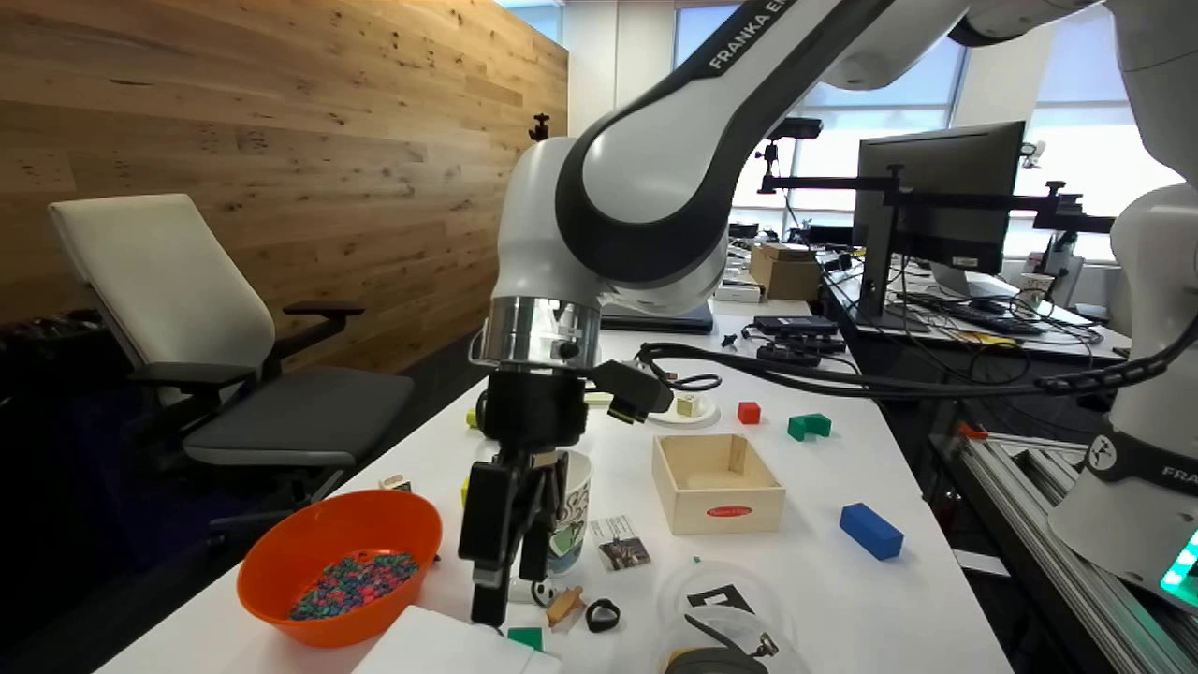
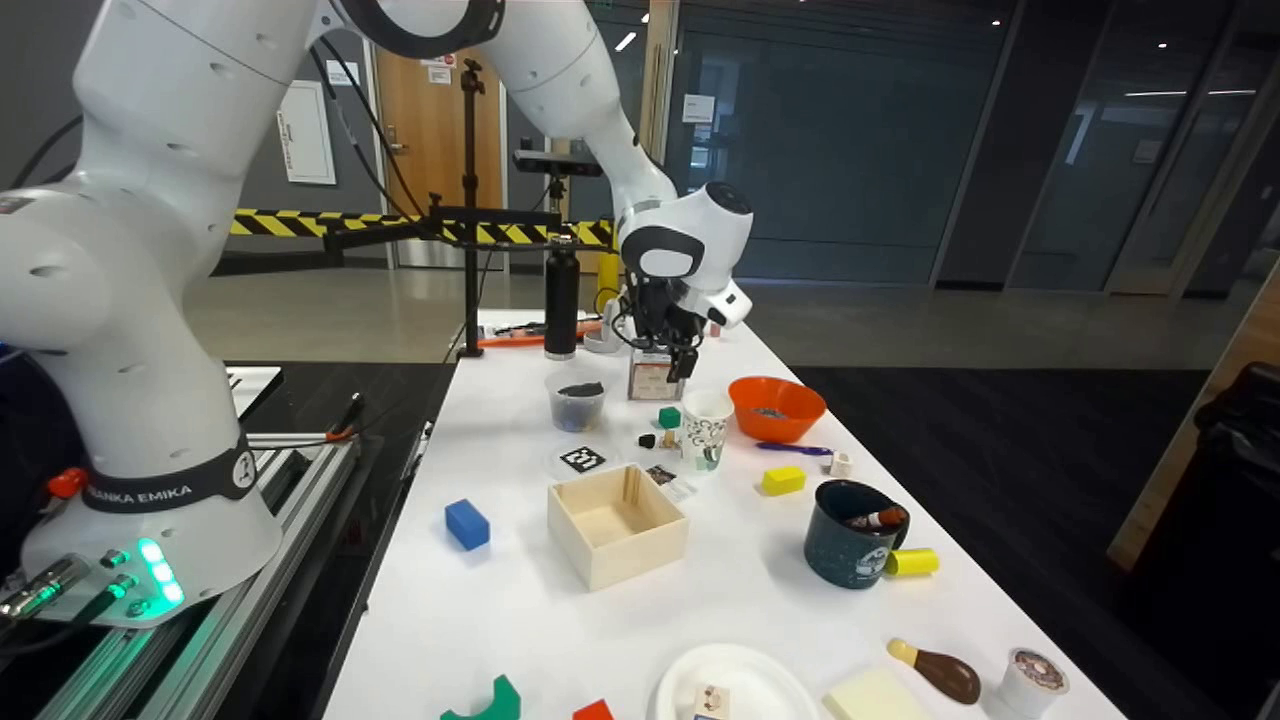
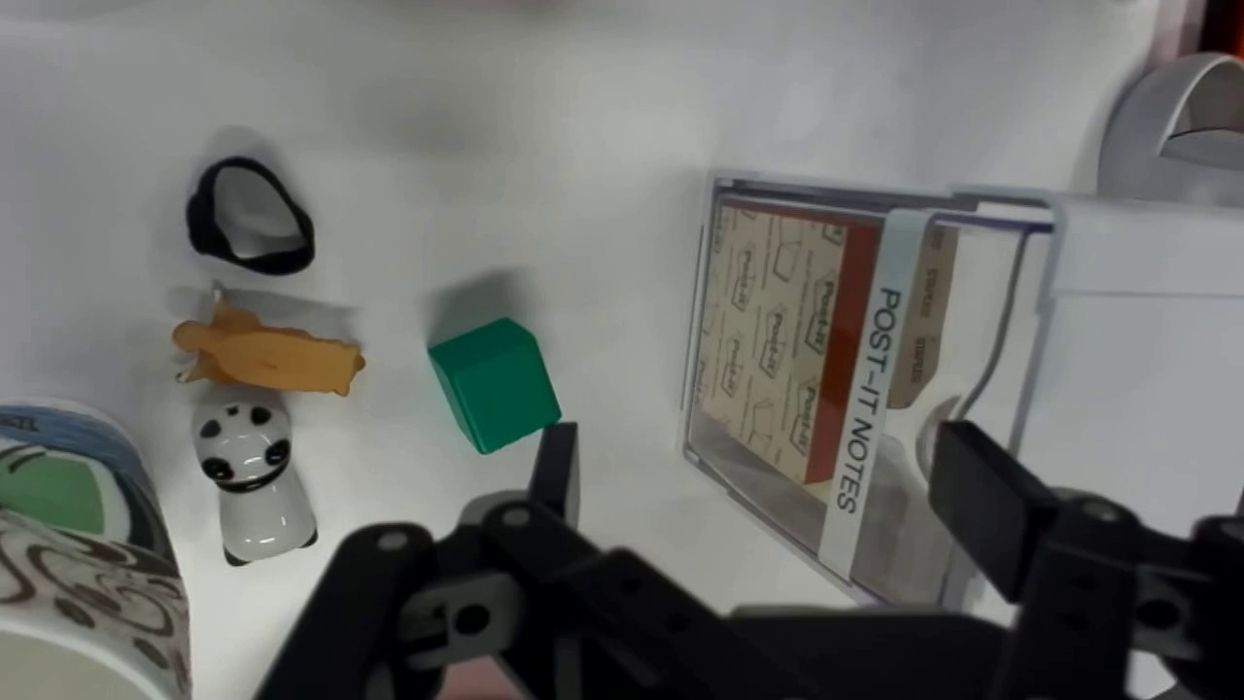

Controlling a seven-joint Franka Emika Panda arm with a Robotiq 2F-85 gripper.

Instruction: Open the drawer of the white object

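White box, clear drawer facing green block, long axis unclear

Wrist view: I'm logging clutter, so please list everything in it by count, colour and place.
Table: 1, white, beneath all.
Ring: 1, black, upper left.
Toy figure: 1, orange-brown, below the ring.
Panda figurine: 1, black and white, lower left.
Patterned cup: 1, white, green and blue, left edge.
Block: 1, green, left of centre.
Organizer: 1, white, right edge.
Drawer: 1 made out, clear, labelled POST-IT NOTES, right of centre.
Post-it pack: 1, cream and rust, seen through the drawer.
Lettered piece: 1, tan, right of the pack.
Curved object: 1, grey, upper right, cut off.
Bottom patch: 1, pinkish, unclear.
Corner patch: 1, red and dark, top right, unclear.
Gripper: 1, black, jaws apart, bottom.
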